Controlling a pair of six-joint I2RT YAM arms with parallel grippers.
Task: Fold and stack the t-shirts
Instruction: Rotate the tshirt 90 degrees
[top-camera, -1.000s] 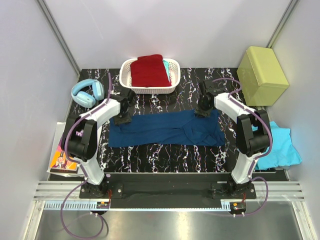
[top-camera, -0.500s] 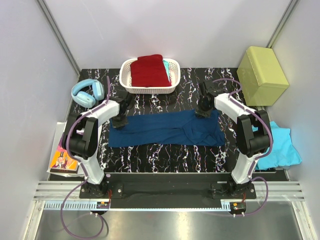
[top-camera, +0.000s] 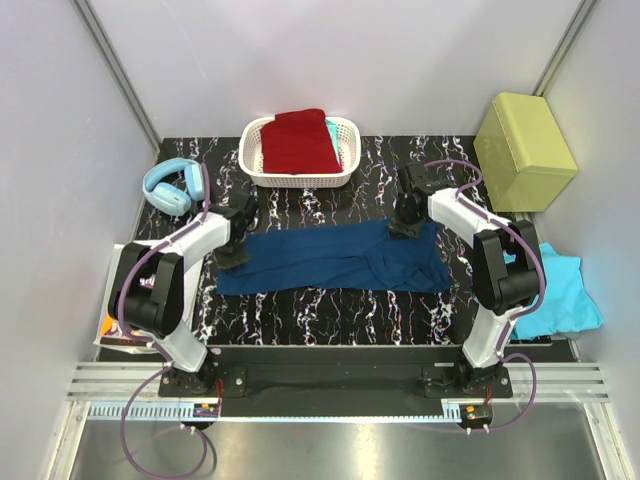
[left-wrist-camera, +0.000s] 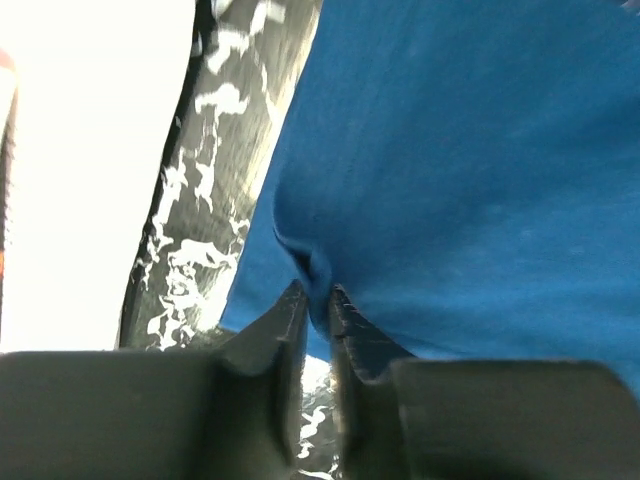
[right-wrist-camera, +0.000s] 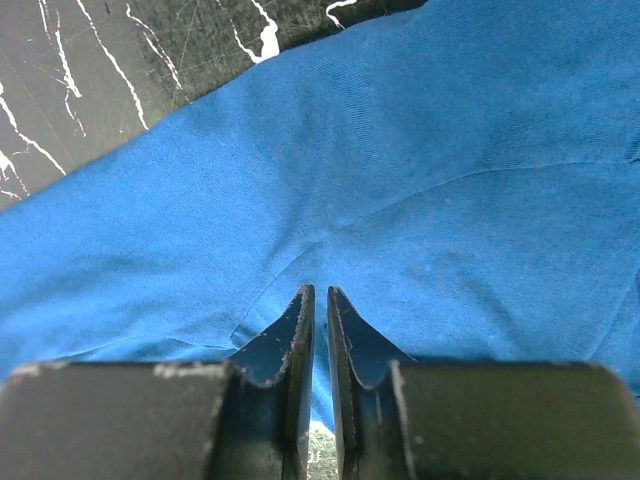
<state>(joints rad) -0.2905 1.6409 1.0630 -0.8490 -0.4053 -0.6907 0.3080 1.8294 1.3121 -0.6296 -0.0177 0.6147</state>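
I'm working a lab test cell. Plain white panel walls (top-camera: 330, 60), arms (top-camera: 190, 250) bolted to an aluminium rail (top-camera: 110, 378).

We noted navy t-shirt (top-camera: 335, 257): matt, finely knit cloth. Desk (top-camera: 330, 310): glossy black, white-veined. Basket (top-camera: 300, 180): white plastic lattice. Right end effector (right-wrist-camera: 320, 292) fingers (right-wrist-camera: 290, 340): matt black, edges scuffed.
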